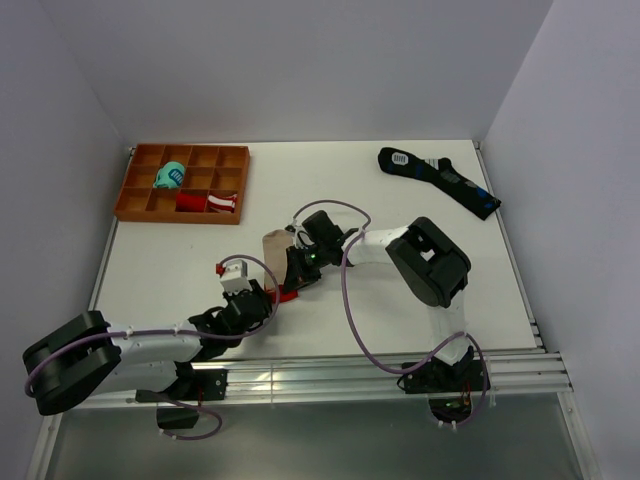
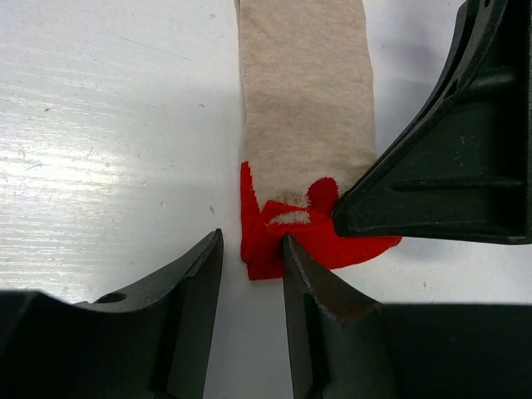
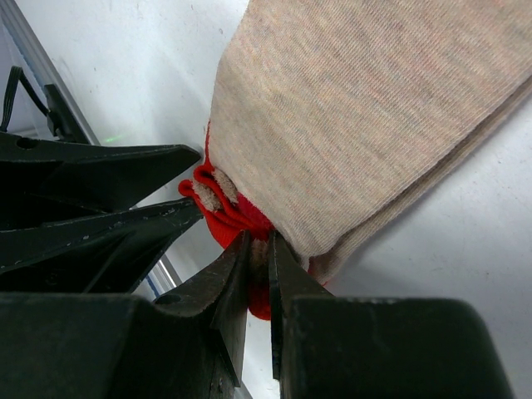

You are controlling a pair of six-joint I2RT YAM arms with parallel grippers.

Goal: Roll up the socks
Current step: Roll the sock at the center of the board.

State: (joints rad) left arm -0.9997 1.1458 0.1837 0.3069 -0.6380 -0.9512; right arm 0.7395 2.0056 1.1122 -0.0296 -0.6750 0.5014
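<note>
In the left wrist view the socks (image 2: 303,91) run off the top edge, and a finger (image 2: 440,166) of the right gripper (image 3: 259,249) covers part of their red end.

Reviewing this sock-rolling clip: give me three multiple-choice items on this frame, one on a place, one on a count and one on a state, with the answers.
1. Where on the table does the black sock lie?
A. Near edge. B. Far left. C. Far right, apart from both arms.

2. How many rolled bundles sit in the orange tray?
A. One. B. Three. C. Four.

3. How is the right gripper?
A. Shut on the socks' red end. B. Wide open above the table. C. Holding the black sock.

Answers:
1 C, the top view shows it alone near the far right corner.
2 B, a teal bundle, a red bundle and a red-and-white bundle lie in it.
3 A, the right wrist view shows its jaws pinching the red fabric.
</note>
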